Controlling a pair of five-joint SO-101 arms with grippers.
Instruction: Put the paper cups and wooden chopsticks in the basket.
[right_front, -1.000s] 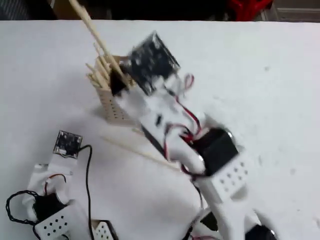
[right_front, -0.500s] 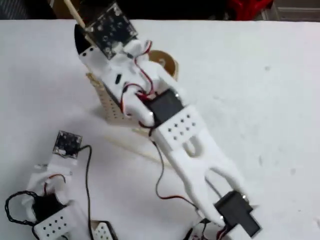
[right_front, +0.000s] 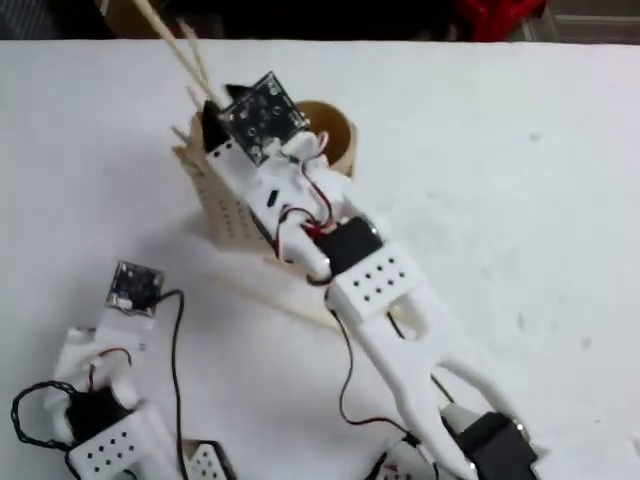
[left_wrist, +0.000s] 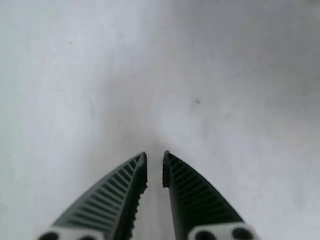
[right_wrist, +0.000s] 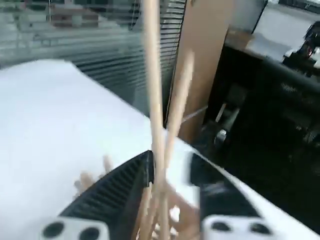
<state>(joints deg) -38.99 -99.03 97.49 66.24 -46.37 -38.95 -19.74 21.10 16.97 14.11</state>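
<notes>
The right tool (right_wrist: 170, 157) has dropped back over the basket (right_front: 225, 215), jaws spread around two wooden chopsticks (right_wrist: 152, 75). Unclamped, they could topple outward — onto the counter (right_front: 520, 150) beside the stray chopstick (right_front: 290, 303).

My table (right_front: 560, 150) is plain white. The basket (right_front: 225, 215) is pale cream, its wall dotted with rows of small holes. The chopsticks (right_front: 185, 50) in the basket are light bare wood, and the cup (right_front: 340, 145) touching the basket is tan. My right arm (right_front: 400, 330) over the basket is white with black motors and red wires. My left gripper (left_wrist: 154, 170) and right gripper (right_wrist: 170, 172) are dark grey and ribbed.
</notes>
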